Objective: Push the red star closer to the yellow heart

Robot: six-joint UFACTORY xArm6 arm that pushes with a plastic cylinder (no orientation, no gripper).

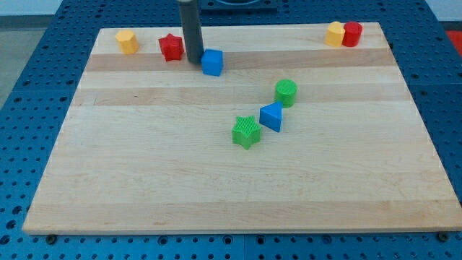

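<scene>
1. My tip (pixel 195 61) rests on the wooden board (pixel 144 180) at the far left, in the narrow gap between the red star (pixel 171 48) on its left and the blue cube (pixel 212 62) on its right. It looks to be touching or nearly touching both, though I cannot tell for sure from this angle.
2. The tool is a plain dark rod with nothing that opens or closes; it holds nothing and only stands on the board.
3. The red star sits near the far edge, with a yellow block (pixel 127 41) further left of it, apart by a clear gap.
4. At the far right corner, a yellow block (pixel 334 34) and a red block (pixel 352 34) stand touching, side by side.
5. Around the middle of the board, right of centre, a green cylinder (pixel 286 92), a blue triangular block (pixel 272 116) and a green star (pixel 246 132) run in a slanted line from far right to near left, each just beside the next.
</scene>
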